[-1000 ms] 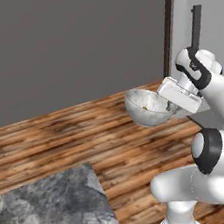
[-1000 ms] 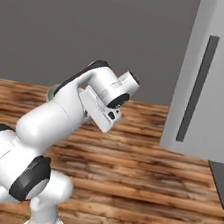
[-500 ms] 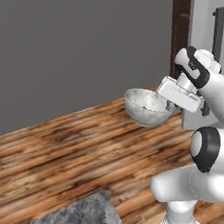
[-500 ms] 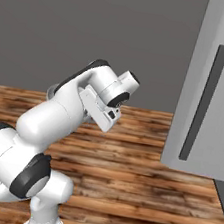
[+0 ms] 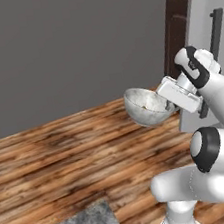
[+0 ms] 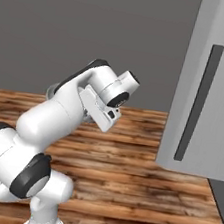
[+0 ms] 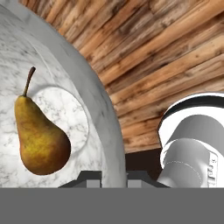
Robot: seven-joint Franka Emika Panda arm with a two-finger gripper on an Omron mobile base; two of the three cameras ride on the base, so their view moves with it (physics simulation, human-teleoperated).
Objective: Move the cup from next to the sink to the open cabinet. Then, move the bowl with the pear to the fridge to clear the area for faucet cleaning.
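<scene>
Marble bowl (image 5: 146,106) — round, deep, glossy grey-white — hangs in the air over the brown wooden plank floor (image 5: 54,152), gripped by its rim. In the hand view a brown-yellow pear with a thin stem (image 7: 39,138) lies on the bowl's inner bottom. The two-finger gripper (image 7: 114,178) is pinched tight on the bowl wall, one tip inside and one outside. The tall light-grey fridge front (image 6: 222,99) with its dark vertical bar handle (image 6: 198,103) stands closed to the arm's right — bare floor lies between them.
</scene>
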